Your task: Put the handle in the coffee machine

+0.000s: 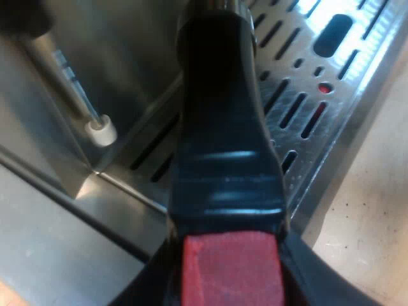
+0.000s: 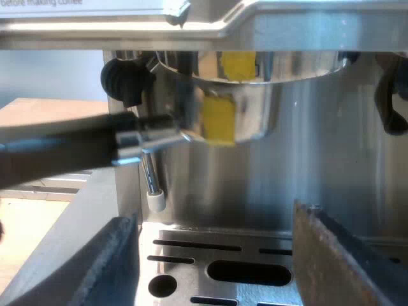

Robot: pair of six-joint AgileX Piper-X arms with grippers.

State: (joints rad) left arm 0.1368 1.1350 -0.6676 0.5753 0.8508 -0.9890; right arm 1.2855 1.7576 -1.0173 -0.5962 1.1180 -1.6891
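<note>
The holder's dark handle (image 1: 220,127) runs away from me over the drip tray, and its red end (image 1: 233,271) sits between my left gripper's (image 1: 233,287) black fingers, which are shut on it. From the right wrist view, the holder's metal basket (image 2: 236,108) is up against the underside of the espresso machine's (image 2: 268,25) front, with its dark handle (image 2: 64,150) sticking out sideways. My right gripper (image 2: 217,220) hovers low over the drip tray, facing the machine; it is open with nothing between its fingers.
The slotted metal drip tray (image 1: 331,64) (image 2: 191,255) lies under the holder. A thin steam wand with a white tip (image 1: 101,131) (image 2: 155,201) hangs close beside the basket. A black knob (image 2: 124,80) sits above the wand. A beige table top (image 1: 376,210) borders the tray.
</note>
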